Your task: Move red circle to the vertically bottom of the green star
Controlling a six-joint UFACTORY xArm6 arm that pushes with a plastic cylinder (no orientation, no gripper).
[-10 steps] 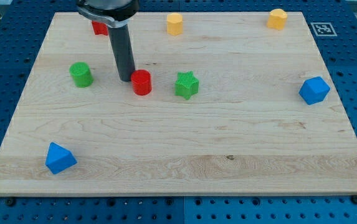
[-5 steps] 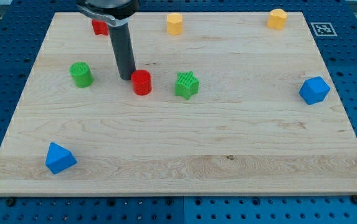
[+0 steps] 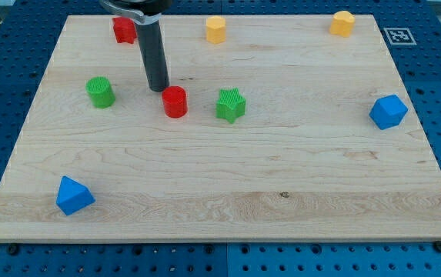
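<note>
The red circle stands on the wooden board, left of the green star and level with it. My tip is just above and left of the red circle, close to its upper left edge; I cannot tell whether it touches. The dark rod rises from the tip to the view's top.
A green cylinder is at the left. A red block sits at the top left behind the rod. Two yellow blocks lie along the top. A blue block is at the right, a blue triangle bottom left.
The rod has moved up the view, away from the red circle, uncovering more of the red block at the top left. The blocks have not moved.
</note>
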